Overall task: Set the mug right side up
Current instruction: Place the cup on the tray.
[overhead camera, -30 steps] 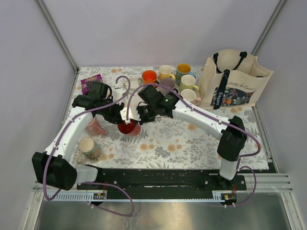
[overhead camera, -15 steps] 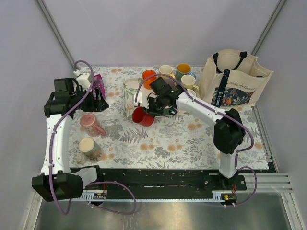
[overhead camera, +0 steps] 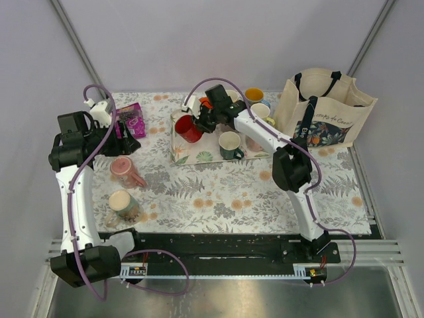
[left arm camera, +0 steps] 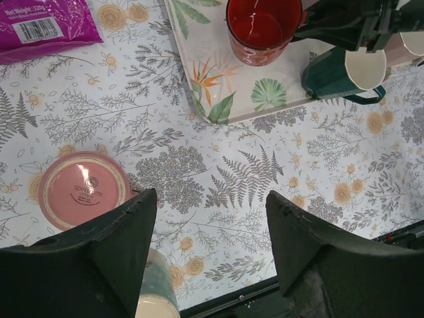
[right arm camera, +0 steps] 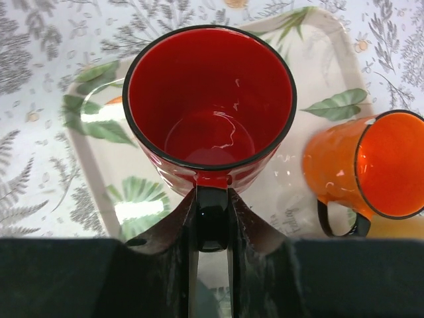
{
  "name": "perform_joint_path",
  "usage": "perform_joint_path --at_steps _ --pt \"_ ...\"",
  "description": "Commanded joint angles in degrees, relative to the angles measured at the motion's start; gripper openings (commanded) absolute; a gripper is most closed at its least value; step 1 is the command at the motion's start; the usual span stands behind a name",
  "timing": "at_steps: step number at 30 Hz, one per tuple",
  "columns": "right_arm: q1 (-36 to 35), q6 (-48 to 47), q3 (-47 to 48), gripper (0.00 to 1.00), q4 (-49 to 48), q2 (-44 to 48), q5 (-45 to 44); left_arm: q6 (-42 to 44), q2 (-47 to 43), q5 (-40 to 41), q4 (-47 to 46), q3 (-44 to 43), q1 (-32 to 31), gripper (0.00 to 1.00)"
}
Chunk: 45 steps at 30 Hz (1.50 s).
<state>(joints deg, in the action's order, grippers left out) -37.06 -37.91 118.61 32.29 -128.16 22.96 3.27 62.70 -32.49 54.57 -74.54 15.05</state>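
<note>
- The mug — the salmon-pink one — stands mouth-down on the flowered cloth at the left side of the table. In the left wrist view its flat base, with a small stamp, faces up. Nothing touches it.
- The left gripper hangs above the cloth with its fingers spread wide and nothing between them. The mug shows just outside the finger at the left of that view, so the gripper is not lined up over it.
- The right gripper is pinched on the handle of a red mug, mouth up, at the tray near the back. That mug hangs above the tray, clear of it. It is well apart from the pink mug.
- By my reading the task proper is not yet begun: no grip, no lift, no turn.
- What is left is to centre the left fingers on the mug, close on its wall or handle, lift, turn it half over and set it on its base.
- A beige mug lies just on the near side, which probably leaves little room there for the setting-down.
</note>
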Motion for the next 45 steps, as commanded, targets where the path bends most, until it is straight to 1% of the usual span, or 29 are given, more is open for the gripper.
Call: perform_joint_path --at_steps 1,8,19,24,32,39,45 --pt "1.28 1.7 7.95 0.0 -3.73 -2.44 -1.42 -0.02 -0.91 -2.66 0.1 -1.22 1.12 0.7" --pt "3.22 -0.14 8.13 0.0 -1.45 -4.29 -3.1 -0.89 0.41 -4.95 -0.78 -0.34 1.56 0.69" --pt "3.92 -2.52 3.83 0.0 1.1 -4.56 -7.75 -1.77 0.41 -6.35 -1.66 0.54 1.56 0.68" --pt "4.1 -3.75 3.12 0.14 2.6 -5.08 -10.91 -1.86 -0.03 -6.53 -1.74 1.33 1.56 0.67" --pt "4.01 -3.75 0.31 0.2 2.86 -3.59 -14.7 -2.74 -1.26 -7.32 -2.36 2.82 1.65 0.67" --pt "4.1 -4.8 -4.17 0.29 0.05 -0.87 -16.72 -3.0 -1.79 -8.9 -2.62 3.09 1.56 0.66" --pt "4.1 -4.98 -6.55 0.32 -1.79 0.54 -18.04 -3.18 -2.84 -11.54 -2.62 3.97 1.56 0.66"
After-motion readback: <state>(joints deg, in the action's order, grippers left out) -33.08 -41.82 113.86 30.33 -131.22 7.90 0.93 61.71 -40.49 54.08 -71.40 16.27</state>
